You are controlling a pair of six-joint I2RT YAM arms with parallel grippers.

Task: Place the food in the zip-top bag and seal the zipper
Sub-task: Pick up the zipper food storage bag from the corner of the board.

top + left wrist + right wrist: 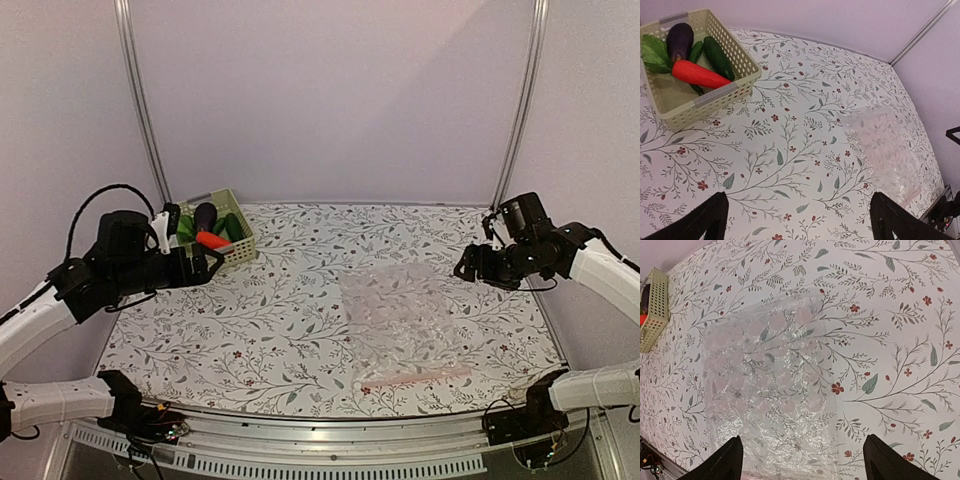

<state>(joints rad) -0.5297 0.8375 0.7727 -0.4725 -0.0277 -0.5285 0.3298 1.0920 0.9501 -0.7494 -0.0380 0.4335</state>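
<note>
While the left gripper (800, 222) and right gripper (802, 460) gape, food (696, 73) lies in the basket (715, 95).

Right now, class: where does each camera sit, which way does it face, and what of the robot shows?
Top external: above and behind the arms, looking down on the table; both arms show, left gripper and right gripper.
Left wrist: on the left arm, facing across the table at the basket of food; its open fingers frame the bottom.
Right wrist: on the right arm, looking down on the zip-top bag; its fingers show below.
Shared: both wrist views include bag and basket.
</note>
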